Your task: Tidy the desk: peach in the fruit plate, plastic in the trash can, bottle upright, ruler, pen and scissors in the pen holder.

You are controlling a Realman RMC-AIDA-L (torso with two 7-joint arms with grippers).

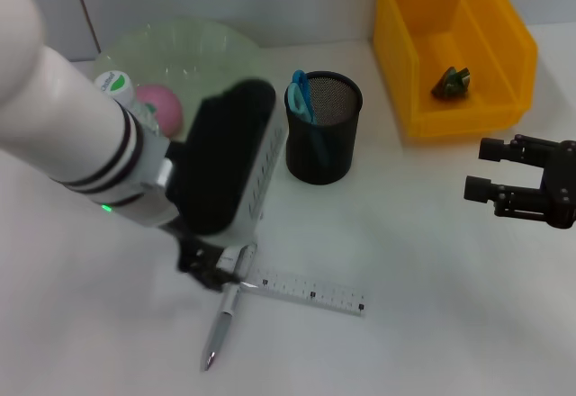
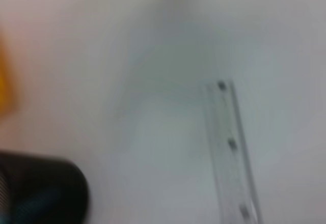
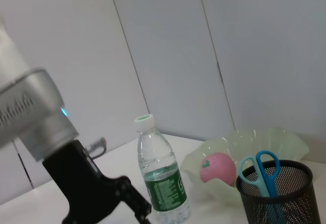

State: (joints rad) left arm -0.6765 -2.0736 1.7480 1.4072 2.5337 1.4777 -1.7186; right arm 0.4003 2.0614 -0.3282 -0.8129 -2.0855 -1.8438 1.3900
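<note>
While left gripper [image 1: 216, 270] sits low over pen [image 1: 220, 324] and ruler [image 1: 306, 290] near desk front edge, finger state can't be told. Right gripper [image 1: 517, 189] idle nr right edge, fingers apart, empty. Ruler: thin, stiff, flat, slick; est. grip across width at end. Pen light, rolls. Room open toward pen holder [image 1: 324, 130].

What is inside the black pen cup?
Blue scissors stand inside the black mesh pen holder, handles sticking up above the rim. The mesh hides the blades and the bottom, so anything else down there cannot be seen. The pen and ruler lie outside on the desk.
</note>
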